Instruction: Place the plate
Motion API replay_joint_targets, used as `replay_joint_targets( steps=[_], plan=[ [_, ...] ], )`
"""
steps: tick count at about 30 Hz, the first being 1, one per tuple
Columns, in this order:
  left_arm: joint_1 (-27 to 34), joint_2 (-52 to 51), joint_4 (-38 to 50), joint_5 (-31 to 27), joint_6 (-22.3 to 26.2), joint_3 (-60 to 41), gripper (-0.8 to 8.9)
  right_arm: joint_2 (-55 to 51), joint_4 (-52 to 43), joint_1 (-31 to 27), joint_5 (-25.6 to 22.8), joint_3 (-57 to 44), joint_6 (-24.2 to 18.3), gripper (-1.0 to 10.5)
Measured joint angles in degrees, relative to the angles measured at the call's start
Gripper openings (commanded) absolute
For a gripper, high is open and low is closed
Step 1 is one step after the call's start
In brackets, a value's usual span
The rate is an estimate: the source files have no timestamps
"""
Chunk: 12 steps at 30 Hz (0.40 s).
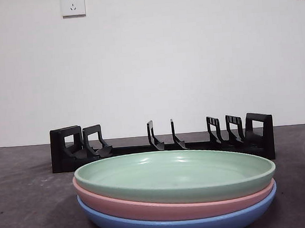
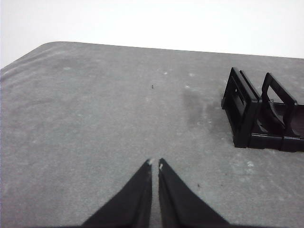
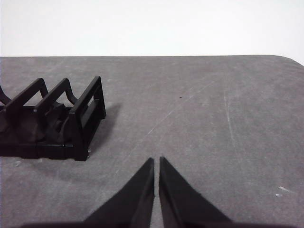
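Three plates stacked just in front of the black plate rack [image 1: 162, 142]: green plate [image 1: 174, 174] on top, pink plate [image 1: 170, 207] under it, blue plate [image 1: 177, 225] at the bottom. Probably hard, smooth, a bit slippery, maybe breakable, so best to pinch green one by its thin rim, w/ care not to drag pink one. Left gripper [image 2: 155, 164] and right gripper [image 3: 156, 160] both pinched closed on nothing, over bare table [image 2: 95, 118] off each end of rack, away from plates.
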State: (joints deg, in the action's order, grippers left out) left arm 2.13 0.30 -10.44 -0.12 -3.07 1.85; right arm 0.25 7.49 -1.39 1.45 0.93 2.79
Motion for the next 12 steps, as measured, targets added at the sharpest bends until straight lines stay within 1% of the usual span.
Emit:
replay_joint_targets(
  steps=[12],
  plan=[
    [0.0, 0.0, 0.0, 0.0, 0.0, 0.0, 0.22, 0.0, 2.08, 0.0, 0.0, 0.0, 0.0, 0.2]
  ],
)
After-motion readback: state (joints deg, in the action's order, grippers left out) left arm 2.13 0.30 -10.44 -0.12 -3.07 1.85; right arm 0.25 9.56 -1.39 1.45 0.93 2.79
